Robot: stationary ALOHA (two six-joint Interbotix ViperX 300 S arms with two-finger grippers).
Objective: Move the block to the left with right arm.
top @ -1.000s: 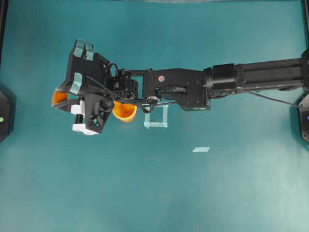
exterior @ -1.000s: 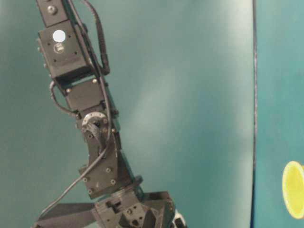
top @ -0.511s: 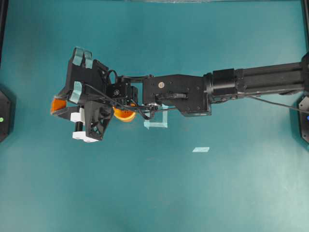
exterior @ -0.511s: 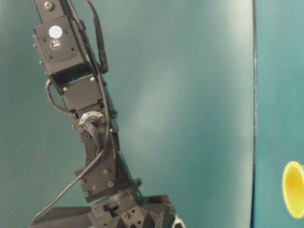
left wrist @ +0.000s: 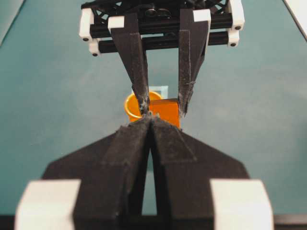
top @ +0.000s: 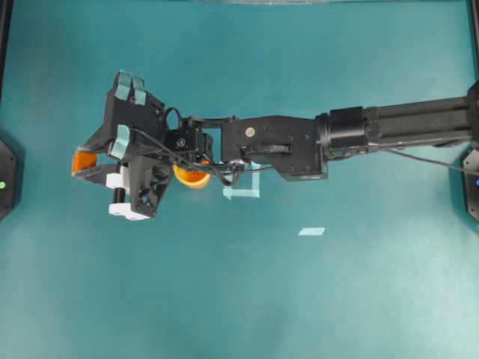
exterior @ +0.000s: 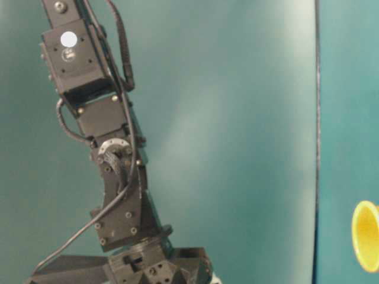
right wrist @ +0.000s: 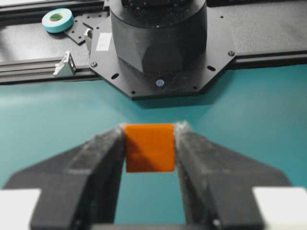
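The small orange block [top: 83,162] is pinched between the fingertips of my right gripper [top: 88,164], which has reached far over to the table's left side. In the right wrist view the block [right wrist: 149,147] sits squarely between the two black fingers [right wrist: 103,158], with teal table showing beneath it. My left gripper [left wrist: 150,120] is shut with nothing in it and points at the block [left wrist: 166,111] from close by. Behind the block, the right gripper's fingers [left wrist: 136,62] come down on either side of it.
An orange cup [top: 191,176] stands partly under the right arm's wrist, and its yellow rim [exterior: 366,236] shows at table level. A pale tape square outline [top: 244,187] and a tape strip [top: 311,231] lie mid-table. The left arm's base [right wrist: 158,43] and a tape roll [right wrist: 57,20] lie beyond the block.
The right gripper has carried the block a little farther left and slightly toward the table's near side. Its grip has not changed.
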